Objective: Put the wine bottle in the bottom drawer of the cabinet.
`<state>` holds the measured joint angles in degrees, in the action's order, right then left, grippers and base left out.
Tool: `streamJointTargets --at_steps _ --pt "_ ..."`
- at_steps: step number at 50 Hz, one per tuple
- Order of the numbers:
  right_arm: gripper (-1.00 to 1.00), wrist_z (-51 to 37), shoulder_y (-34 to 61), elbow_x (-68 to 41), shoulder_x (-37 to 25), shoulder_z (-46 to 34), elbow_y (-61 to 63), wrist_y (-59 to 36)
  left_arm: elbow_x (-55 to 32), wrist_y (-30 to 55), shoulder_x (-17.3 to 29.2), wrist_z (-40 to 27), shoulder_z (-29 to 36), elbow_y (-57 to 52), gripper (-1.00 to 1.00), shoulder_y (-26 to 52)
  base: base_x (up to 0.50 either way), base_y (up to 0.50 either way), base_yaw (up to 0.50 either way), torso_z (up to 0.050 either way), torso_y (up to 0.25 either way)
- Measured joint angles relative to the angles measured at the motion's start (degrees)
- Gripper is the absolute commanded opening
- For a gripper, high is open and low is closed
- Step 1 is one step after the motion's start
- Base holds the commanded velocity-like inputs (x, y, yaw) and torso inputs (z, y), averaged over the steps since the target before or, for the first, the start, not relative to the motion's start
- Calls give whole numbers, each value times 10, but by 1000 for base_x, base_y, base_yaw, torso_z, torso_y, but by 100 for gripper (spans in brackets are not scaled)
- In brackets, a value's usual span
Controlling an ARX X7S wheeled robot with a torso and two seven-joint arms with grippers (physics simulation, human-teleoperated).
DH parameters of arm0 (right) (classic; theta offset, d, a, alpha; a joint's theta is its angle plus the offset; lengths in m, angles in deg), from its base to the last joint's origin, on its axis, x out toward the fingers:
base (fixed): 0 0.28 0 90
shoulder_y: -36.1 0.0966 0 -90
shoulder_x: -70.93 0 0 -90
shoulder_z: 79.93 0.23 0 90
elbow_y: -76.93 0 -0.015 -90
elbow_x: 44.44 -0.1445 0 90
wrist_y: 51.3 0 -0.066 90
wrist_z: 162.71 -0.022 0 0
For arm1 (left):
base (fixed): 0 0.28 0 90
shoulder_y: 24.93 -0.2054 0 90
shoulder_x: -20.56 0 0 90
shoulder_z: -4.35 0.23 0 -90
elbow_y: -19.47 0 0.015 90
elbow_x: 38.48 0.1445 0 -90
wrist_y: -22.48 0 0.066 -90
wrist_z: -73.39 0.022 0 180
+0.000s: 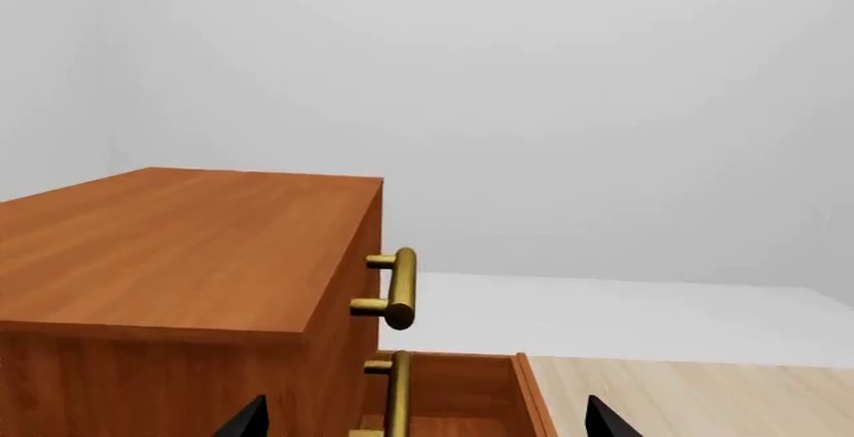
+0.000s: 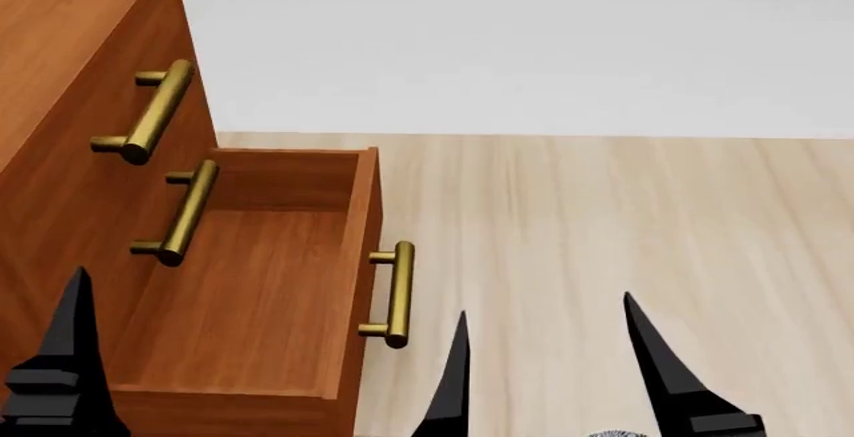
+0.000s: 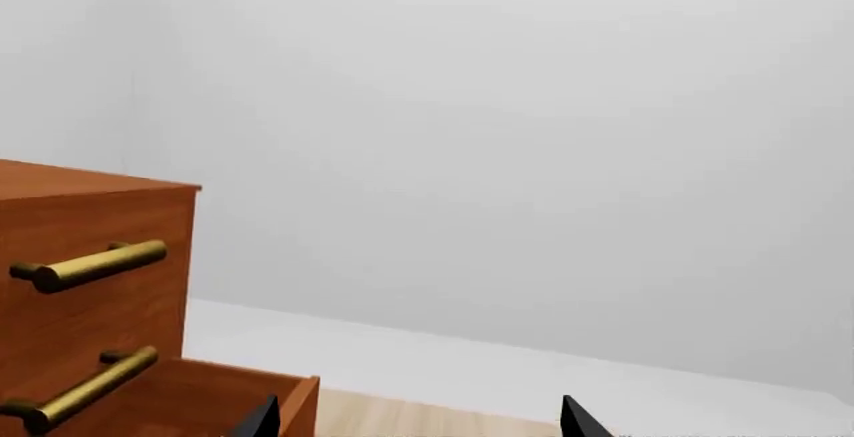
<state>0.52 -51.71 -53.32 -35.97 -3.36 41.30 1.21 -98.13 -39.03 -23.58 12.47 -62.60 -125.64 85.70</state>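
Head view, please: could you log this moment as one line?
bottom drawer: pulled open, nothing inside | wine bottle: not in view | left gripper: open | right gripper: open

Cabinet (image 3: 94, 257) beside pale wall, two brass handles (image 3: 91, 265) on upper fronts, bottom drawer (image 3: 234, 402) pulled out, right gripper (image 3: 416, 419) fingertips spread apart.

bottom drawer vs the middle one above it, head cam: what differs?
The bottom drawer is pulled out, its empty inside showing; the middle drawer sits shut, flush in the cabinet. The bottom drawer's handle stands farther from the cabinet than the middle drawer's handle. Both are reddish-brown wood with brass bar handles.
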Motion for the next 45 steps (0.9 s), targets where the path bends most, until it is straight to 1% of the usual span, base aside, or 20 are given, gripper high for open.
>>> streamJointTargets --at_steps 2,25,45 --pt "100 -1 0 0 -1 -1 0 -2 -1 0 1 -1 0 -1 100 0 404 0 0 0 0" --pt "100 -15 -12 -15 -11 33 18 -14 -1 -3 3 -3 3 -1 100 0 0 0 0 0 0" --pt "100 -40 -73 -13 -61 51 47 -8 4 -4 2 -4 10 -1 100 1 0 0 0 0 0"
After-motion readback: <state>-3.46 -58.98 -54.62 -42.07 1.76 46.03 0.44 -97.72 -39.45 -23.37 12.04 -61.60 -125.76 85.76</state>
